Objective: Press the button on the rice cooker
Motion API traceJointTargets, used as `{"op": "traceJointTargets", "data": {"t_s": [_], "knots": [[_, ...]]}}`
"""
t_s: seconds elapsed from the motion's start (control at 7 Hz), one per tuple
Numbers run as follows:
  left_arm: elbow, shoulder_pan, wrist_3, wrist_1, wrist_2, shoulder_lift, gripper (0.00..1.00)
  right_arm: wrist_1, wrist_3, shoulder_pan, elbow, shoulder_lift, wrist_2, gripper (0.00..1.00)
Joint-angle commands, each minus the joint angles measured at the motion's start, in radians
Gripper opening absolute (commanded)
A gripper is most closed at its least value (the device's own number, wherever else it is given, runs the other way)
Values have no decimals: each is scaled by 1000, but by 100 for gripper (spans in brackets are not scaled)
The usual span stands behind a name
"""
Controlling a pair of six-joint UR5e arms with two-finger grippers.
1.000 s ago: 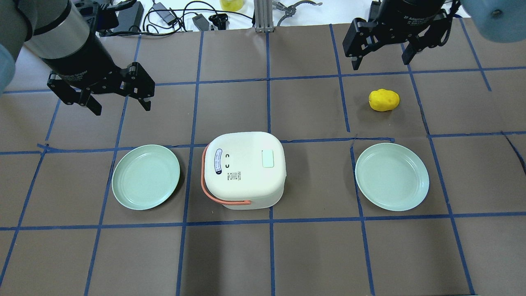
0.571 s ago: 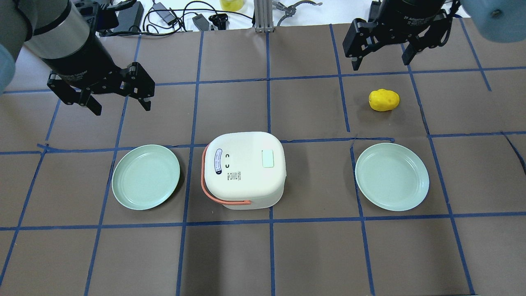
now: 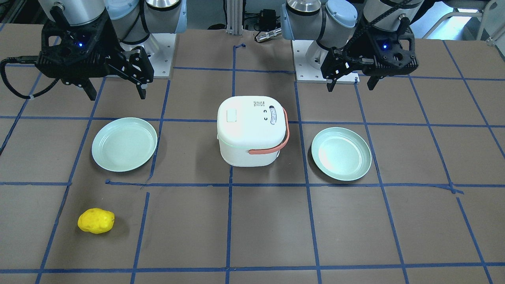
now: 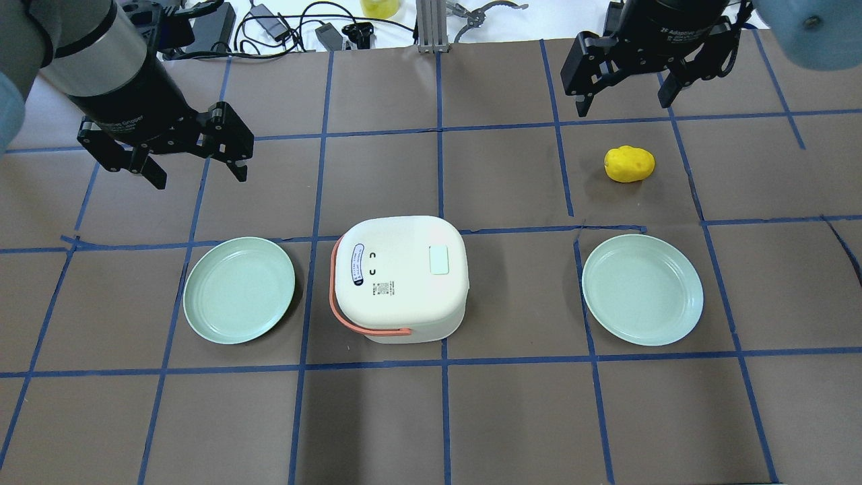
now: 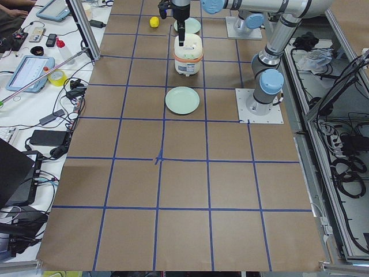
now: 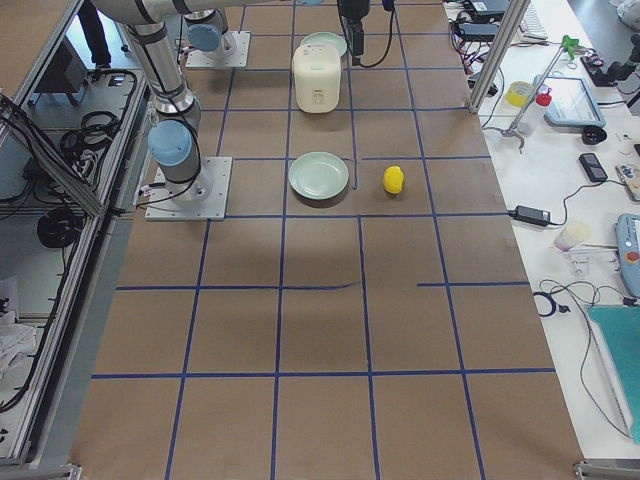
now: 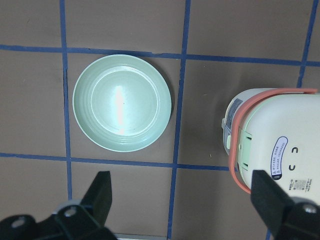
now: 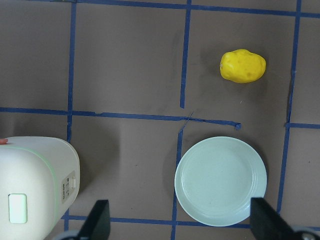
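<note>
A white rice cooker [image 4: 399, 277] with an orange handle stands at the table's middle, lid shut. It also shows in the front view [image 3: 251, 129]. A pale green button [image 4: 438, 259] sits on its lid, also in the front view [image 3: 230, 115] and the right wrist view [image 8: 17, 208]. My left gripper [image 4: 200, 174] is open and empty, held high and far left of the cooker. My right gripper [image 4: 625, 101] is open and empty, held high at the far right. Both are well apart from the cooker.
A green plate [image 4: 239, 289] lies left of the cooker, another green plate [image 4: 642, 289] to its right. A yellow potato-like object [image 4: 629, 164] lies beyond the right plate. Cables and tools lie along the far table edge [image 4: 289, 27].
</note>
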Motion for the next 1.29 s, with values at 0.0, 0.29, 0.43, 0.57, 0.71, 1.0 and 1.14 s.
{"op": "traceJointTargets", "data": {"t_s": [0.0, 0.29, 0.43, 0.57, 0.71, 1.0, 1.14], "knots": [[0, 0, -1, 0, 0, 0, 100, 1, 2, 5, 2, -1, 4, 100], [0, 0, -1, 0, 0, 0, 100, 2, 29, 19, 8, 0, 34, 100], [0, 0, 1, 0, 0, 0, 100, 22, 66, 48, 18, 7, 70, 100], [0, 0, -1, 0, 0, 0, 100, 20, 113, 100, 21, 19, 59, 99], [0, 0, -1, 0, 0, 0, 100, 19, 138, 140, 31, 33, 58, 79], [0, 0, -1, 0, 0, 0, 100, 34, 199, 218, 44, 62, 67, 31], [0, 0, 1, 0, 0, 0, 100, 33, 239, 250, 72, 65, 74, 20]]}}
